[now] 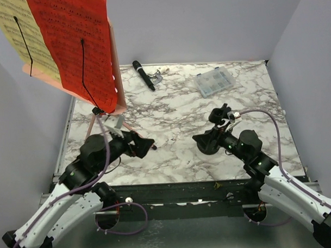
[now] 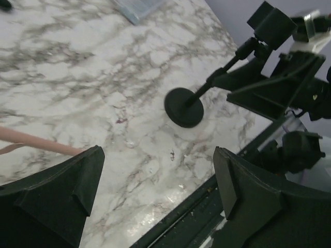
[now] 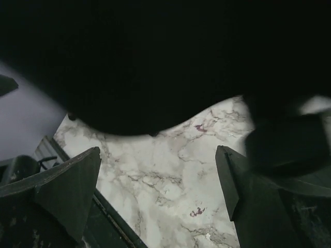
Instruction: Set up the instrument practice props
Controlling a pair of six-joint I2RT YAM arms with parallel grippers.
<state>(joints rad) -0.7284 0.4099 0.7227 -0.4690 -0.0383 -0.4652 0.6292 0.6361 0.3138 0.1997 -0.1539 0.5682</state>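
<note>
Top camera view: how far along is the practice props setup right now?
Done: pink music stand upright, red page and yellow page held on it. In hand: open right pincer is at the mic stand. To do: microphone lies on the table, unmounted.

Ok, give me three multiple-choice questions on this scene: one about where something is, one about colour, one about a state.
1. Where is the microphone? A on the floor; B lying on the table, toward its far edge; C hanging from the wall.
2. What colours are the sheet-music pages? A blue and green; B both white; C yellow and red.
3. How are the left fingers? A open, nothing between them; B shut on a page; C shut on the microphone.
Answers: B, it lies flat on the marble; C, one page of each colour shows; A, only bare table shows between them.
</note>
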